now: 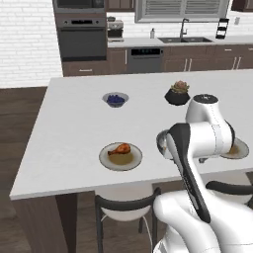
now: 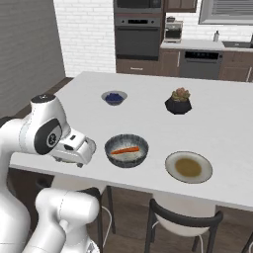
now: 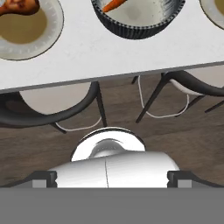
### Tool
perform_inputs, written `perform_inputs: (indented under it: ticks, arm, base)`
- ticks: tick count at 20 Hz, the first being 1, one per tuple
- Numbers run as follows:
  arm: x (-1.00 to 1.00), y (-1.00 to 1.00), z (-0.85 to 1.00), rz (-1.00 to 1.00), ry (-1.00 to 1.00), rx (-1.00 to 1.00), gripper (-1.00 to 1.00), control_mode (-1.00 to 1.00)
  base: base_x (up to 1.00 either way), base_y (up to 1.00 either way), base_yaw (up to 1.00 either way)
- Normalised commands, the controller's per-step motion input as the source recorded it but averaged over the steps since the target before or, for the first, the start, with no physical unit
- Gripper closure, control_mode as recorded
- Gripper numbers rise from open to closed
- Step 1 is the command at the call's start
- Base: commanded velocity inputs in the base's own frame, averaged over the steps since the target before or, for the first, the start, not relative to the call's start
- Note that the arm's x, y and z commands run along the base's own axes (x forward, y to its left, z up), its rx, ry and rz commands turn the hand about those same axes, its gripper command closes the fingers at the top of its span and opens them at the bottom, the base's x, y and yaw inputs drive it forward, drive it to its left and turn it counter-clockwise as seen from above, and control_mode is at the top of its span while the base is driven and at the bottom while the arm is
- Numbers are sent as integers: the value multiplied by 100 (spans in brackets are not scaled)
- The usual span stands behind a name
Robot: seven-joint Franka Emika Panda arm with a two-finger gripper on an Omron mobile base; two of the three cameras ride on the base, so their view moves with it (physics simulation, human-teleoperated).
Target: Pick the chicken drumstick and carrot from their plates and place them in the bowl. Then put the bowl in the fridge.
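Frame edge cuts off part of the bowl [image 1: 161, 143] — drumstick [image 3: 19, 5] cropped.

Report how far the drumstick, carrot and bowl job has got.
Done: the carrot lies in the bowl, and its plate is bare. In hand: nothing that shows; the arm is pulled back at the table edge. Left: the chicken drumstick is still on its plate and must join the carrot, then the bowl goes into the fridge.

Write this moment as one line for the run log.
carrot: in bowl | drumstick: on plate | other plate: no food | gripper: state unclear
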Motion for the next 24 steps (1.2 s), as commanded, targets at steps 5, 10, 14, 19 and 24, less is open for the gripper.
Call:
perform_inputs:
  ticks: [5, 10, 14, 19, 24]
  arm:
    - [0, 0, 0, 0, 0, 0, -100, 100]
    - [0, 32, 0, 0, 0, 2, -100, -100]
    - [32, 56, 0, 0, -1, 6, -100, -100]
    - [91, -37, -2, 0, 0, 14, -100, -100]
    - [97, -1, -3, -22, 5, 3, -100, -100]
  base:
    - [19, 78, 29]
    - [7, 45, 0]
    - [0, 0, 0]
    - [0, 0, 0]
    - [0, 0, 0]
